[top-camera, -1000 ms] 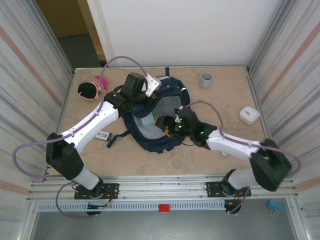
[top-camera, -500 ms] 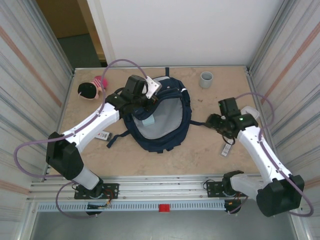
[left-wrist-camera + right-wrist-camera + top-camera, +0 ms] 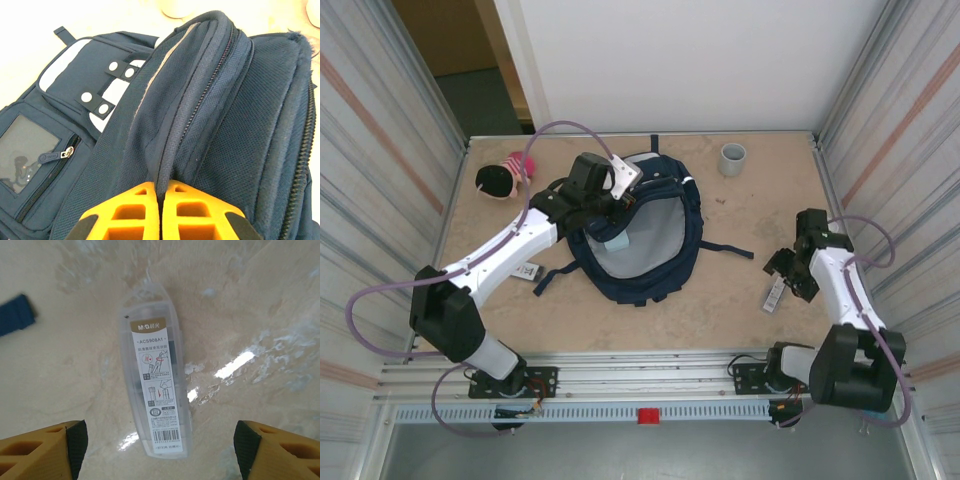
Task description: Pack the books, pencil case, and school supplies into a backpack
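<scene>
The navy backpack (image 3: pixel 660 262) lies open in the middle of the table, its grey lining up. My left gripper (image 3: pixel 610 196) is shut on the piped rim of its opening (image 3: pixel 172 150), orange fingers (image 3: pixel 127 210) pressed together on the fabric. A pale mint-green corner (image 3: pixel 617 243), the pencil case, shows inside the opening. The books are hidden. My right gripper (image 3: pixel 783 266) hovers open over one of the school supplies, a flat clear packet with a white printed label (image 3: pixel 156 390) (image 3: pixel 775 293), which lies on the table between its fingertips (image 3: pixel 55 450). Another white piece (image 3: pixel 527 270) lies left of the backpack.
A grey cup (image 3: pixel 732 158) stands at the back right. A black and pink object (image 3: pixel 502 176) sits at the back left. A backpack strap (image 3: pixel 725 247) trails toward the right gripper, its end (image 3: pixel 15 315) near the packet. Metal walls close both sides.
My right arm has pulled out of the backpack's opening and swung right, ending low over the white packet near the right wall. The left gripper has kept its hold on the rim.
</scene>
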